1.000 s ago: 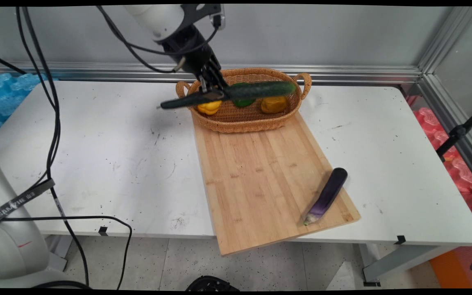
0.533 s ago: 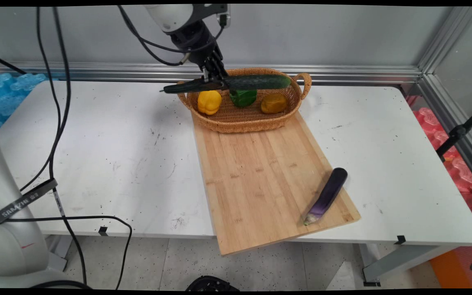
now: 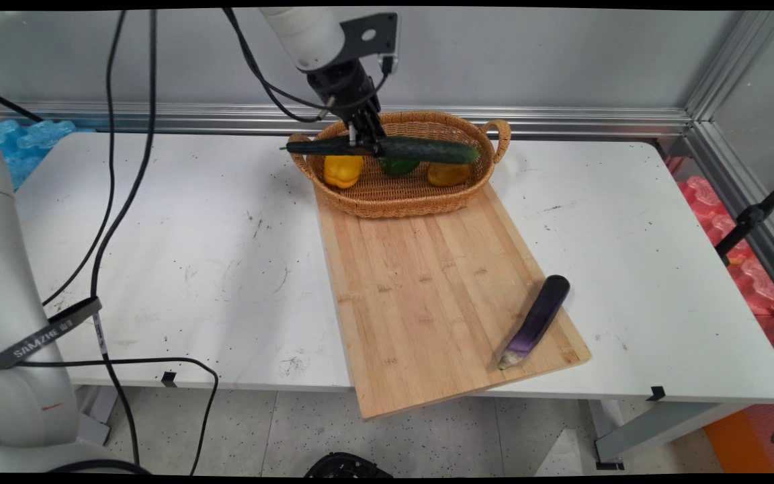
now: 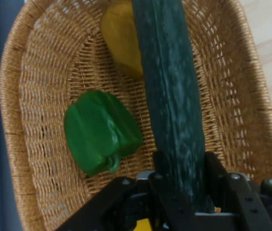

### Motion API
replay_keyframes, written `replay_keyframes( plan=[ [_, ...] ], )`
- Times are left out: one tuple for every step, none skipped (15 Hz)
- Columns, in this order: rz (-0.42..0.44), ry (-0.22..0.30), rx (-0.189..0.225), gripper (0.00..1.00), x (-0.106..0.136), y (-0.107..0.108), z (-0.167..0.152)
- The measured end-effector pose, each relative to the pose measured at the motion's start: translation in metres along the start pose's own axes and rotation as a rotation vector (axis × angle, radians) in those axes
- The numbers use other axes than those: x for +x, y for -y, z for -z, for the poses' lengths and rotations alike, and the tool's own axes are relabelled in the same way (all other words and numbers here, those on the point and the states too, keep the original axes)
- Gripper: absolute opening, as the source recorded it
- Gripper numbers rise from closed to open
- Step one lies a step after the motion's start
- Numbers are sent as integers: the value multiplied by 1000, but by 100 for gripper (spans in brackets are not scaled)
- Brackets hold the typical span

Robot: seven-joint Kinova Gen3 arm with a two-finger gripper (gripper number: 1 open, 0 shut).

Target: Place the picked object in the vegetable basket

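Cucumber (image 3: 387, 148), long and dark green, is clamped level in the pincer (image 3: 365, 141) just above the wicker basket (image 3: 400, 195) at upper centre, its left end reaching past the rim. Inside lie three peppers: yellow (image 3: 342, 171), green (image 4: 99, 131), orange (image 3: 447, 175). One eggplant (image 3: 536, 320) lies at the cutting board's (image 3: 427, 289) lower right edge, with bare bench (image 3: 179, 255) open to the left.

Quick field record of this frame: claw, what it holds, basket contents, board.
claw: shut on cucumber, held level over basket
basket: on far end of board; holds yellow pepper, green pepper, orange pepper
board: eggplant near its right front corner
table: white, scuffed
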Motion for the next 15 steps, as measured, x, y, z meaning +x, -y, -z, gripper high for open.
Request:
replay_keyframes(
  plan=[
    [-12,6,-5,0,0,2,-6],
    [-19,9,-9,0,0,2,-10],
    [-30,15,-16,0,0,3,-16],
    [-37,18,-20,0,1,4,-20],
    [-48,24,-27,0,1,4,-26],
    [-58,29,-34,0,1,4,-32],
    [-68,34,-41,0,1,4,-37],
    [-74,37,-44,0,1,4,-40],
    [-82,41,-49,0,1,4,-45],
    [-89,44,-55,100,1,4,-48],
    [-95,46,-59,100,1,3,-52],
    [-102,47,-62,100,2,3,-54],
    [-106,48,-65,100,2,3,-56],
    [-110,47,-66,100,3,3,-57],
    [-112,47,-66,100,3,3,-58]
  ],
)
